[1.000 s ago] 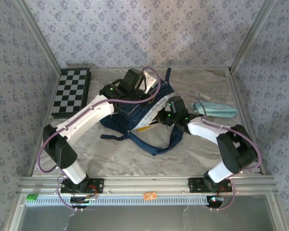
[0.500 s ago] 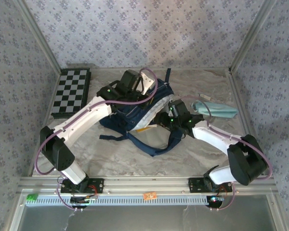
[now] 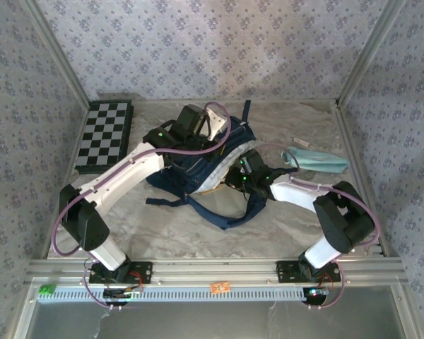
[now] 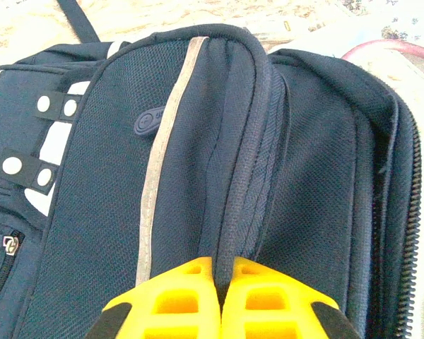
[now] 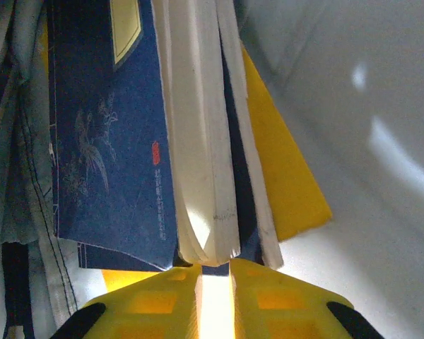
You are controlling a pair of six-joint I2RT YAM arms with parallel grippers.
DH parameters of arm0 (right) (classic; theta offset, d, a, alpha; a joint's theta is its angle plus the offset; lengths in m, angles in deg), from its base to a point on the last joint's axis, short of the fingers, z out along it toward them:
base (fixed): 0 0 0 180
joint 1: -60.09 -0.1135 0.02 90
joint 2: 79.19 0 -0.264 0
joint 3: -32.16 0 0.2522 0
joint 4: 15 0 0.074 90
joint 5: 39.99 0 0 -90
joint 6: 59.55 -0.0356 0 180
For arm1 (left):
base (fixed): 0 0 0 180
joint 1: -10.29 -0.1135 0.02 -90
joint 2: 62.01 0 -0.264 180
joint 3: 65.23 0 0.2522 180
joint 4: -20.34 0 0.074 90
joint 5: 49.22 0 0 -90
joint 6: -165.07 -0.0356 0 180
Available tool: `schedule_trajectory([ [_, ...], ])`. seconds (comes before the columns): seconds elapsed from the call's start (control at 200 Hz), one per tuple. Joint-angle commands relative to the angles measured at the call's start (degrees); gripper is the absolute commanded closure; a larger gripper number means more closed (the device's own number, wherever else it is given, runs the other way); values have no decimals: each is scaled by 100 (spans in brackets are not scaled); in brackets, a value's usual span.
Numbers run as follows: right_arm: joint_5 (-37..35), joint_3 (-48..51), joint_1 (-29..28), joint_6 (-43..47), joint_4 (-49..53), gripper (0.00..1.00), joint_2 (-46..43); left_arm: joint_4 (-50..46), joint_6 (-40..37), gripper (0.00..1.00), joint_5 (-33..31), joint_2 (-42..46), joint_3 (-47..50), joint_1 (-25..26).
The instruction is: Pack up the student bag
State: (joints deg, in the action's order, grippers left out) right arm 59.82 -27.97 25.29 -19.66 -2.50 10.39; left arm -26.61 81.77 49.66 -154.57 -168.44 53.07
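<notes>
Lying mid-table between the two arms, the student bag (image 3: pixel 180 180) is the biggest thing in view, its open mouth turned toward the right side. Left gripper (image 4: pixel 218 267) sits on the bag's far top, clamped on a ridge of navy fabric beside the zip, apparently propping the mouth. Right gripper (image 5: pixel 213 272) is the nearer to the opening, nose right at it. Blue-covered book (image 5: pixel 113 141) stands directly ahead of its fingertips, long axis running straight away from them, into the bag by my reading. Jaws show a narrow slit; cannot tell whether they pinch the book's near edge.
</notes>
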Motion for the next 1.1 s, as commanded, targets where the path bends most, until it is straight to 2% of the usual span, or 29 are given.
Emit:
schedule_trajectory([
  [0.0,-149,-120,0,304,331,81,-289,334,51,100,177,372,-37,-27],
  [0.065,-368,122,9,339,765,78,-832,324,113,100,256,347,23,-25],
  [0.155,-560,423,89,435,1434,66,-1706,292,304,100,354,291,176,-21],
  [0.28,-669,428,328,524,2749,60,-2654,546,522,98,543,179,698,9],
  [0.37,-484,394,472,534,3467,54,-3189,466,705,96,553,-9,840,95],
  [0.425,-407,295,580,530,3969,53,-3363,462,840,89,593,-96,888,184],
  [0.495,-351,167,703,609,4310,51,-3504,424,974,67,628,-151,893,339],
  [0.555,-333,95,730,695,4350,50,-3576,371,1130,53,600,-120,931,427],
  [0.68,116,85,694,590,4205,47,-3495,395,1907,44,330,256,1359,320],
  [0.92,276,56,163,471,3873,46,-2908,559,3748,41,149,1258,2909,-504],
  [1.094,166,279,-361,104,3331,46,-2595,880,4752,40,233,1387,3772,-1012],
])
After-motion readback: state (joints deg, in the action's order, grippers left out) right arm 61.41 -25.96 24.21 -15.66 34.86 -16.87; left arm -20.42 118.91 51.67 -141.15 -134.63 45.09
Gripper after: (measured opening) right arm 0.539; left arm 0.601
